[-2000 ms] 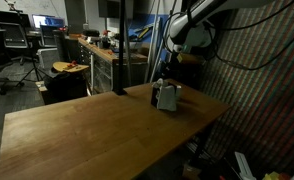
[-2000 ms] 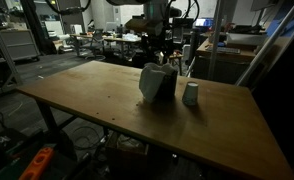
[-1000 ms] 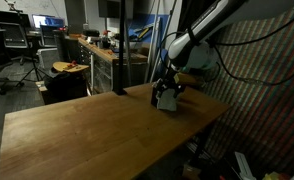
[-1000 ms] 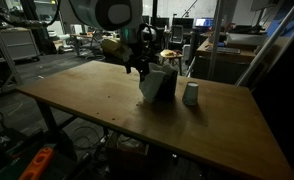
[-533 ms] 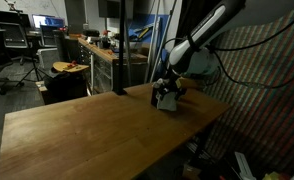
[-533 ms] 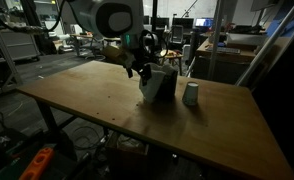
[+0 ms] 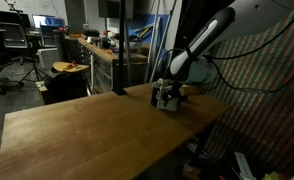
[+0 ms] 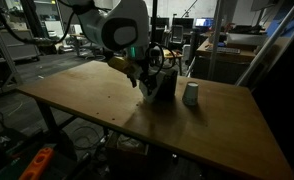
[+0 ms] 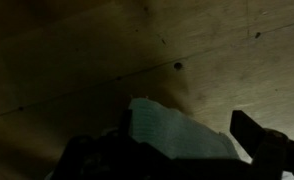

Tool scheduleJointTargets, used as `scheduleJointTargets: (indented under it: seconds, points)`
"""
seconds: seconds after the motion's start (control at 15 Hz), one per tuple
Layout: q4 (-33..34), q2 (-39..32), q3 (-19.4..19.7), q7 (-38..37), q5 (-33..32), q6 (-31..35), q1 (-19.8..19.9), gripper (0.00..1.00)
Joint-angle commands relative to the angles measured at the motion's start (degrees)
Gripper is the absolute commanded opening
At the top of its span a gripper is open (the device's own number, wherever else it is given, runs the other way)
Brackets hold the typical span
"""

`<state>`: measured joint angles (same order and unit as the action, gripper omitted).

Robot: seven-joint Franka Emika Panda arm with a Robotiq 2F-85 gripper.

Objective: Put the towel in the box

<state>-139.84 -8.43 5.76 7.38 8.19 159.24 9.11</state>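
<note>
Straddling the towel point(image 9: 169, 125) on the table point(image 9: 67, 60) with my gripper point(image 9: 171, 143) now. Fingers point(image 9: 255, 135) spread, one on each side.

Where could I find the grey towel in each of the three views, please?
In an exterior view: towel at the table's far edge, under the hand.
In an exterior view: towel mid-table, beside a small cup.
Wrist view: towel bottom centre.
Shared landmark: the wooden table.

A wooden table point(image 8: 87, 95) bears 1 small grey cup point(image 8: 190, 94). Beyond the table, in an exterior view, stand 3 office chairs point(image 7: 22, 45) and a cluttered workbench point(image 7: 95, 55).
</note>
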Motion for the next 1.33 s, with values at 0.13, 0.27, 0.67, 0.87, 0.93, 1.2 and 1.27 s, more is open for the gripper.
scheduleJointTargets:
  seconds: [0.13, 0.27, 0.67, 0.87, 0.93, 1.2, 1.27]
  points:
    - [1.00, -2.33, -0.16, 3.92, -0.03, 2.54, 1.72, 1.00]
    - [1.44, -2.82, -0.24, 4.56, -0.07, 2.80, 2.08, 1.00]
    - [4.22, -4.57, -0.33, 5.02, 0.08, 5.05, 3.09, 1.00]
    - [5.14, -5.53, -0.83, 5.53, 0.73, 5.10, 3.85, 0.66]
    - [5.22, -5.85, -0.98, 5.66, 0.85, 4.99, 4.07, 0.58]
    - [5.39, -6.78, -1.48, 5.47, 1.16, 4.39, 4.81, 0.28]
    - [5.34, -6.81, -1.59, 5.38, 1.17, 4.15, 4.94, 0.20]
